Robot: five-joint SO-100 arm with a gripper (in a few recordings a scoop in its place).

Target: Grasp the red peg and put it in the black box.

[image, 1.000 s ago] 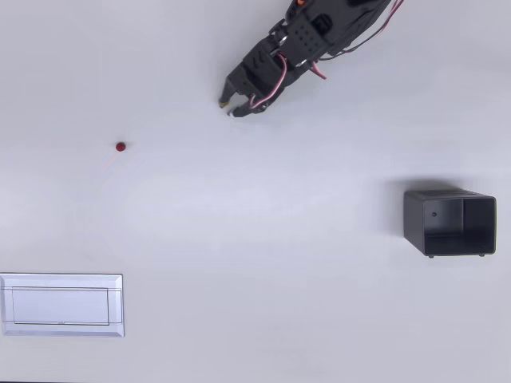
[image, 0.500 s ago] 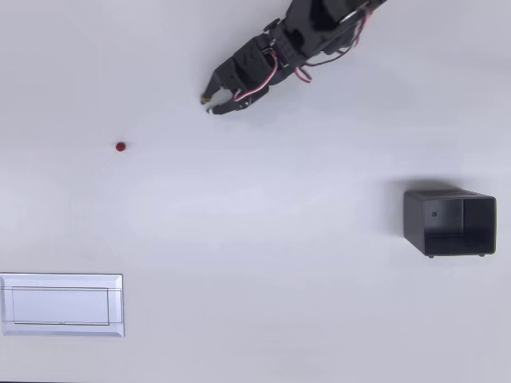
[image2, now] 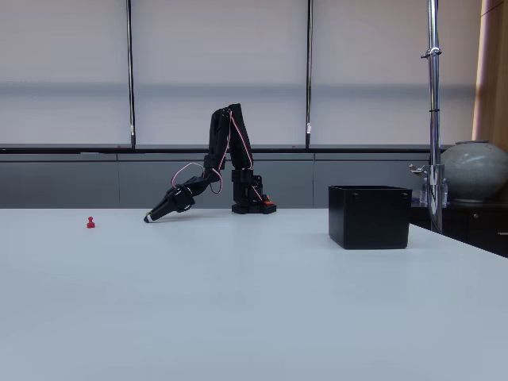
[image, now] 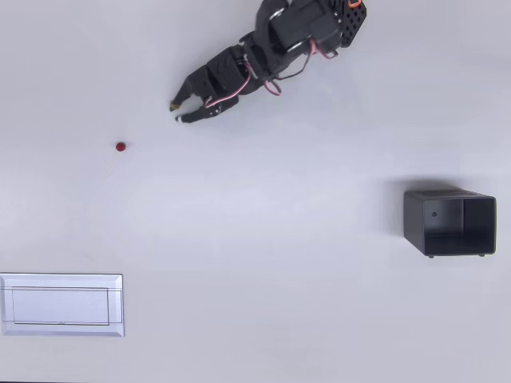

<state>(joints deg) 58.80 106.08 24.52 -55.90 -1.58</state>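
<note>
Red peg point(image: 120, 147) sits alone on the tabletop point(image: 255, 239), left and a bit below your gripper point(image: 176, 112) in the overhead view, still well apart; jaws slightly apart and empty, tips aimed its way, black box point(image: 449, 223) far right.

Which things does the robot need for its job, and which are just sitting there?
Needed:
peg, small and red, alone on the table
box, black, open, far from the peg
gripper, not yet at the peg

Just sitting there:
tray, white and flat, near a table corner
jar, round and grey, beyond the table
</note>
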